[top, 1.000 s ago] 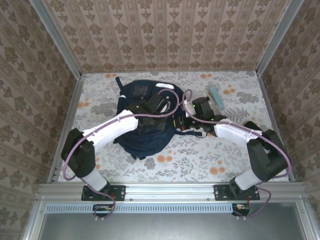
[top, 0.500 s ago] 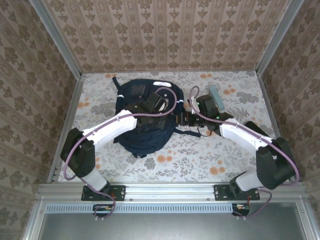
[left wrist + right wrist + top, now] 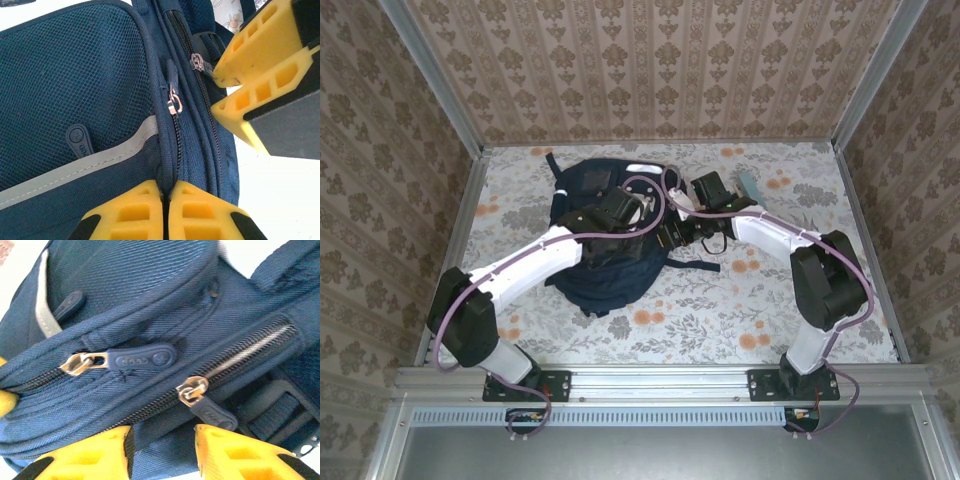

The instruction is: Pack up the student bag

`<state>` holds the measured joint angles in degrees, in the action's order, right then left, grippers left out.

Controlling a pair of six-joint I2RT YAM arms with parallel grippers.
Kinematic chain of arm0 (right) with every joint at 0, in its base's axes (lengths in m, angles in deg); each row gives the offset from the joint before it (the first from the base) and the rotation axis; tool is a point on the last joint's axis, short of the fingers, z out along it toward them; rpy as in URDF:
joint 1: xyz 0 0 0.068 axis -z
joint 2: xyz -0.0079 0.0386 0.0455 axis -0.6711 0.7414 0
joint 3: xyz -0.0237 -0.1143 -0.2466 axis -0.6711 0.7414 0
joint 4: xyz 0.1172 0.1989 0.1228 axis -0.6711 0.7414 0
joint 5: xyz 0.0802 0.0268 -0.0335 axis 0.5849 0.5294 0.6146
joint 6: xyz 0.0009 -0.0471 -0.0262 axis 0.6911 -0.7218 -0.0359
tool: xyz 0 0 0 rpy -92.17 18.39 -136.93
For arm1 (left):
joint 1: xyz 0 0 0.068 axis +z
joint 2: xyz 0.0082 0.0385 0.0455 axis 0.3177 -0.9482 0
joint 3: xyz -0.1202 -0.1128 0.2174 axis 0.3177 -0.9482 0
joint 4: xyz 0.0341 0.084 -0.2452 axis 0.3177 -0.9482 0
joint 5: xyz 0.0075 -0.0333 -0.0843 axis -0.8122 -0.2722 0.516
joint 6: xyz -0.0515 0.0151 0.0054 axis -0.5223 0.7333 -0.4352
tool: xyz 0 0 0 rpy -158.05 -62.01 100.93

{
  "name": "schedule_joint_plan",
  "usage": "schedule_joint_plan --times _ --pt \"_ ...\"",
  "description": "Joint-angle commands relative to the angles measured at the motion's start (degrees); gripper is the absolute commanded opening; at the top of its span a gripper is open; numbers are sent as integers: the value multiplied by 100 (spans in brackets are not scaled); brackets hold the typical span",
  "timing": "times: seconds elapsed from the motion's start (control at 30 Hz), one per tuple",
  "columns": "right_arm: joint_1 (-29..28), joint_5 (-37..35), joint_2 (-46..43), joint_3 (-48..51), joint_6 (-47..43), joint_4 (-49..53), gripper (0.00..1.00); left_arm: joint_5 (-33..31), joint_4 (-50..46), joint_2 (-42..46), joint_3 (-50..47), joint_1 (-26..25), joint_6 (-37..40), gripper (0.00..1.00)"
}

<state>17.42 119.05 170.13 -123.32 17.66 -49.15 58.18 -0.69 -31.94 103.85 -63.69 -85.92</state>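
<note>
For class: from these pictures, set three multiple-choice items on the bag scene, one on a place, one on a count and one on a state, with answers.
1. Where does the student bag lie?
A) on the table
B) on the floor
C) on a wall hook

2. How many metal zip sliders show in the right wrist view?
A) one
B) two
C) five

3. How does the left tool stand?
A) wide open
B) shut
C) gripping a pen

Answers:
1 A, the overhead view shows it on the flowered tabletop.
2 B, one slider sits on each of two zips.
3 B, its yellow fingers meet.
</note>
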Motion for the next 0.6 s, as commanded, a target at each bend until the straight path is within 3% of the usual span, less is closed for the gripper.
schedule_joint_plan --times 0.0,0.3,0.57 --pt "0 540 133 -231 -618 256 39 -65 -108 391 17 62 140 0" --pt "103 -269 46 -285 -781 95 47 -75 -205 555 -52 79 233 0" --pt "74 -246 28 -309 -951 82 54 -61 -178 546 -22 88 224 0"
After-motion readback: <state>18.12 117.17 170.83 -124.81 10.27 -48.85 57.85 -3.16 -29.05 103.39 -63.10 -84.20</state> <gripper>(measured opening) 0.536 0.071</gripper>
